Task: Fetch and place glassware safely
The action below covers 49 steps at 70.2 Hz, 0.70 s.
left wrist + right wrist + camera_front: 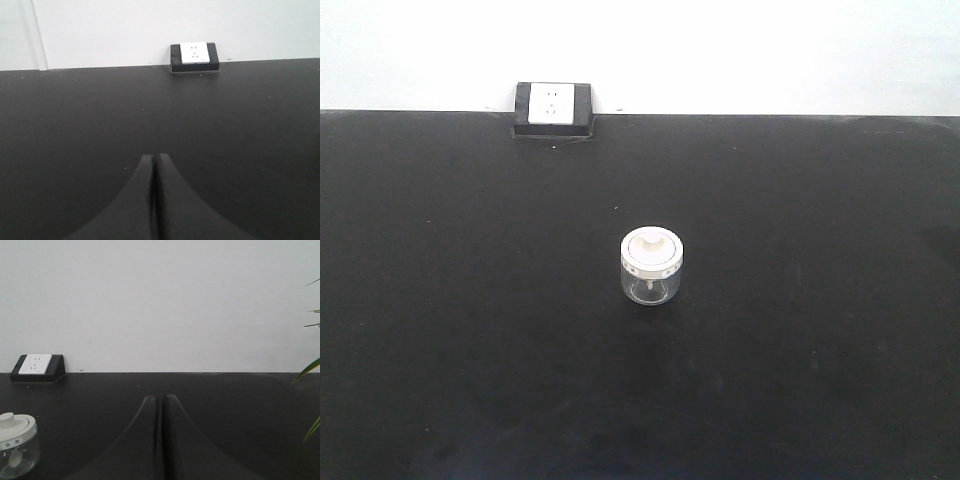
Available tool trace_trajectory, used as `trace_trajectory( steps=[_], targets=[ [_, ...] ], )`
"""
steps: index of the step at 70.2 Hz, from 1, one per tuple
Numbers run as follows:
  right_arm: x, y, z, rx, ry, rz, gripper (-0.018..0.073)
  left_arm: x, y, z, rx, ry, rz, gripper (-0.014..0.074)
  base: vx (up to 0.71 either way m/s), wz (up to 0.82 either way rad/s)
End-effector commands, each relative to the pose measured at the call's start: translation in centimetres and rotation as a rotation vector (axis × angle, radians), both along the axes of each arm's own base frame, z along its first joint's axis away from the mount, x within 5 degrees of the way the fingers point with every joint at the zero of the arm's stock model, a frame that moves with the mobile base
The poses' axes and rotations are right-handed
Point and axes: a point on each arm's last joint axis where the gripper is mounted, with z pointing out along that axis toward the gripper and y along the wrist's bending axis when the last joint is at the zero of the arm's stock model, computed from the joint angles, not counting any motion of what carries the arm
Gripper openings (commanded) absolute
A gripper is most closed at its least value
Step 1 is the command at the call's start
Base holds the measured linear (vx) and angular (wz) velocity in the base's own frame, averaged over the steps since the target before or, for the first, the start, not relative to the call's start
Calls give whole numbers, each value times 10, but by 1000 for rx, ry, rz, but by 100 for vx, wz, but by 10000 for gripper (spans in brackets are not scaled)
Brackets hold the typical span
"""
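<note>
Black, both of our grippers, and both with nothing in them. Our right gripper (161,405) has its fingers pressed together, only a thin seam between them, pointing across the black table (225,405) toward the white wall (165,300). Our left gripper (153,165) is pinched together the same way, over bare tabletop.

Outward from the right gripper, the glass jar (15,447) stands low at the left edge of that wrist view, near and off to the left of the fingers, clear of them. It stands upright with its cream lid (16,426) and knob on top, so its axis is vertical. We judge the right arm the nearer one, since the left wrist view does not show the jar at all. A reach would go leftward, and the fingers would first have to part.

Only the front view shows the jar (652,267) whole, alone near the middle of the table, well apart from the socket block (554,108) at the far edge. Neither arm appears there. Only the right wrist view catches green plant leaves (309,370) at the right.
</note>
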Motion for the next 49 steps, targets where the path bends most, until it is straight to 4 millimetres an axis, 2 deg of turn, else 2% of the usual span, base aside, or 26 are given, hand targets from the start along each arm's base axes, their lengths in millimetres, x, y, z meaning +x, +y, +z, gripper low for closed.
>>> trace_trajectory(
  steps=[1, 49],
  targets=[
    [0, 3, 12, -3, -52, 28, -3, 1, 0, -2, -19, -55, -3, -7, 0, 0],
    [0, 2, 12, 3, -52, 26, -3, 1, 0, -2, -19, -55, -3, -7, 0, 0]
  ],
)
